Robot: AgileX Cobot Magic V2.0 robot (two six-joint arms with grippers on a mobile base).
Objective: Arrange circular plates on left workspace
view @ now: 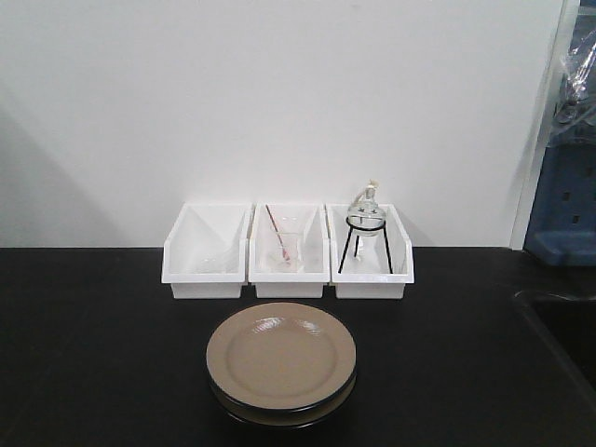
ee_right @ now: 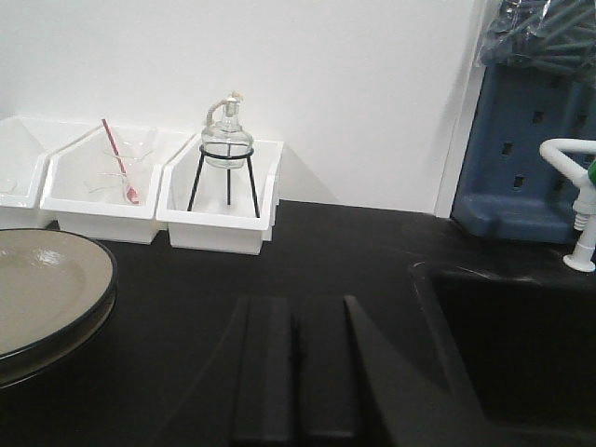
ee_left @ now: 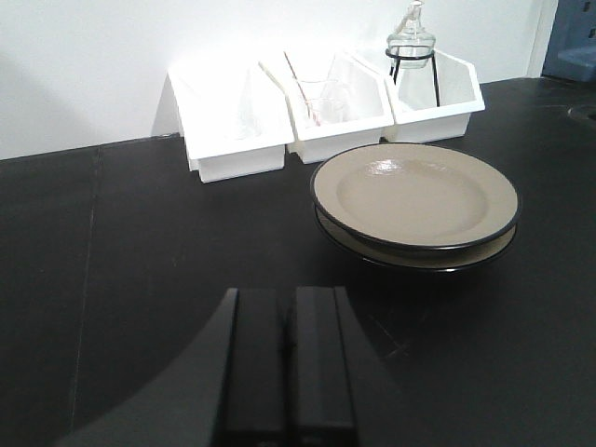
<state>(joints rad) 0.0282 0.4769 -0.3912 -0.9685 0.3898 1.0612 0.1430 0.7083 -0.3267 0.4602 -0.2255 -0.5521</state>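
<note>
Two tan circular plates (view: 280, 358) with black rims lie stacked, one on the other, on the black countertop (view: 93, 345) in front of the middle bin. In the left wrist view the stack of plates (ee_left: 414, 193) is ahead and to the right of my left gripper (ee_left: 289, 296), which is shut and empty, well short of it. In the right wrist view the plates (ee_right: 42, 296) show at the left edge. My right gripper (ee_right: 296, 304) is shut with nothing in it, right of the stack. Neither gripper shows in the front view.
Three white bins (view: 289, 251) line the wall: the left holds clear glassware, the middle a glass with a red stick (view: 277, 237), the right a glass burner on a wire stand (view: 364, 226). A recessed sink (ee_right: 521, 354) and white tap (ee_right: 577, 200) lie to the right.
</note>
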